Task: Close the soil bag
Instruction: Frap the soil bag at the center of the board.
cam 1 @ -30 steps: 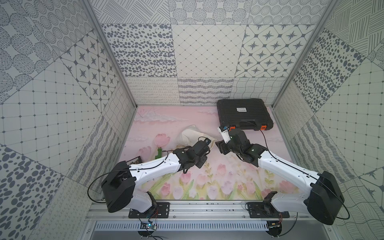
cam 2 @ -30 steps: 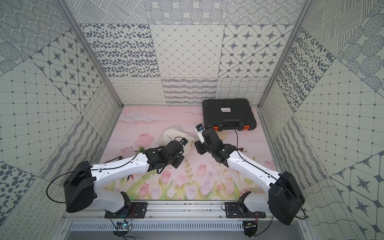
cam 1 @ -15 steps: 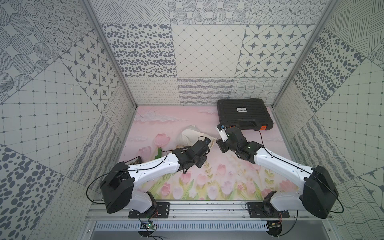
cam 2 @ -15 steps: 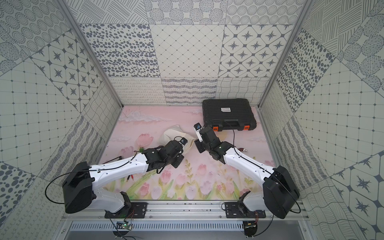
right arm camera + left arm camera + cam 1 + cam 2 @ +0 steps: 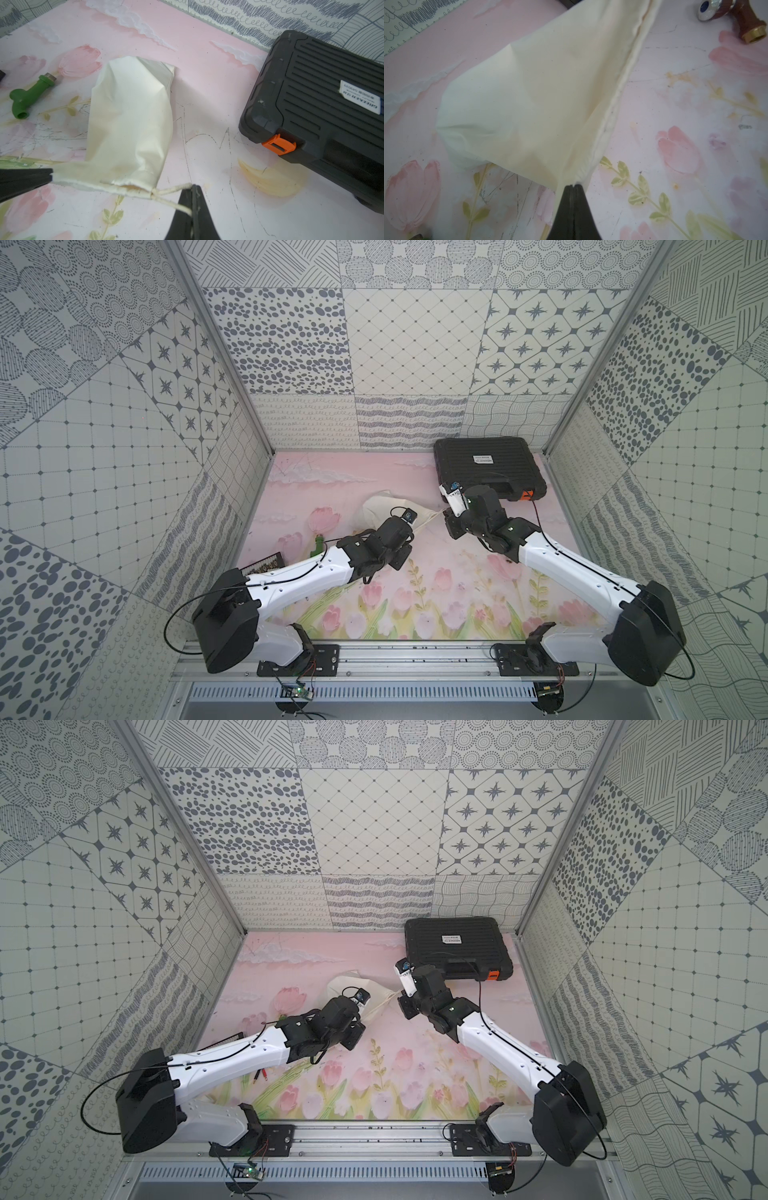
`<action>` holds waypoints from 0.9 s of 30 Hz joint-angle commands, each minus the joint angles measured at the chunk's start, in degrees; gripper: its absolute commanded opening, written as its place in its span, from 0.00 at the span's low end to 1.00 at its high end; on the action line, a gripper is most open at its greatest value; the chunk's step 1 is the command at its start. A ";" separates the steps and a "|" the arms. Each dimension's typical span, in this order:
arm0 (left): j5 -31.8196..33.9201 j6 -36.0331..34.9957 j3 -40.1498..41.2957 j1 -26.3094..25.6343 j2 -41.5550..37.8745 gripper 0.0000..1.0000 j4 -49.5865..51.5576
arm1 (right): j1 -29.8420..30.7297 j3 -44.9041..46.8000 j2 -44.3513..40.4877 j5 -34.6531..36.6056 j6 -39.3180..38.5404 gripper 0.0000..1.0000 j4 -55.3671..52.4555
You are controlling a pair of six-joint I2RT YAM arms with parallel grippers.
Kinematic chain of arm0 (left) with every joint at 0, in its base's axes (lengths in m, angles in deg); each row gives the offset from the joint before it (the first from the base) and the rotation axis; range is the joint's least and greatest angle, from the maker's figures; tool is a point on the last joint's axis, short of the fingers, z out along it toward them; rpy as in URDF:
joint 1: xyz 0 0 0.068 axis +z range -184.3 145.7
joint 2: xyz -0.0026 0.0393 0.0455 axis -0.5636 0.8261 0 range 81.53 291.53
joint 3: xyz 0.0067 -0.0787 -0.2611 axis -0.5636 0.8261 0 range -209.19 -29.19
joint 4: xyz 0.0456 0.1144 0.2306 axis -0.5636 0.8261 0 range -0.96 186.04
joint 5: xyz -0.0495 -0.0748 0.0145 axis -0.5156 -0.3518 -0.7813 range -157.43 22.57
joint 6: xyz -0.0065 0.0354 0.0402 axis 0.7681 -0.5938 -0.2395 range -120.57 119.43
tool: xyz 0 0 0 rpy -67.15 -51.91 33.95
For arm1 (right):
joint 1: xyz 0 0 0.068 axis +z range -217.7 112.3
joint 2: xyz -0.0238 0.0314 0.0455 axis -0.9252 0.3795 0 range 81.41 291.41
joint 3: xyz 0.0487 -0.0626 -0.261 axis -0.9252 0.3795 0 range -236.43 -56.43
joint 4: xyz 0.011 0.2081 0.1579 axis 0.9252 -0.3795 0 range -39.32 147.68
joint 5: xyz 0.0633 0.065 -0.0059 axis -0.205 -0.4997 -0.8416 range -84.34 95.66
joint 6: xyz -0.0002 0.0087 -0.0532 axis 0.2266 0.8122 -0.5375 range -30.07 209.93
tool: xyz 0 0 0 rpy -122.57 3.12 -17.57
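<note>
Green pipe fitting (image 5: 31, 95) lies on the pink tulip mat (image 5: 207, 83), left of the bag (image 5: 128, 124) and apart from it. Bag lies on its side near the mat's middle. Its bulging closed end points toward the back wall and its mouth toward the arms. The mouth hem is drawn out in a line between the two grippers. Left gripper (image 5: 573, 185) is clenched on the hem's left corner, with cloth bunched at its tips. At the other corner a knotted pale cord (image 5: 170, 190) leaves the hem and runs into the right gripper (image 5: 192, 188), whose jaws are pressed together on it. A small gap shows in the mouth beside the knot. Black case (image 5: 322, 108) with an orange latch (image 5: 278, 144) sits in the back right corner, apart from the bag.
</note>
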 commanded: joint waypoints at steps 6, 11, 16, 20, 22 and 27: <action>-2.40 -0.24 1.95 0.43 -8.46 0.25 1.03 | 1.46 -8.75 -3.30 -4.70 1.38 0.00 -1.37; -10.62 -5.77 -0.32 -1.37 -12.09 0.55 -10.49 | 2.40 -13.53 -3.05 -8.87 1.52 0.00 -3.70; -11.09 -11.17 -6.38 -1.19 -6.85 0.63 -16.42 | 2.95 -16.91 -2.86 -10.88 0.84 0.00 -6.32; -15.34 -8.19 -11.54 2.46 -1.27 0.58 -19.28 | 3.42 -18.25 -2.55 -11.10 0.38 0.00 -7.78; -17.74 -7.11 -13.53 3.77 0.82 0.52 -20.04 | 3.58 -18.58 -2.52 -11.30 0.06 0.00 -8.33; -22.45 -6.43 -17.81 5.13 5.08 0.38 -20.02 | 3.68 -18.41 -2.52 -11.02 -0.59 0.00 -9.11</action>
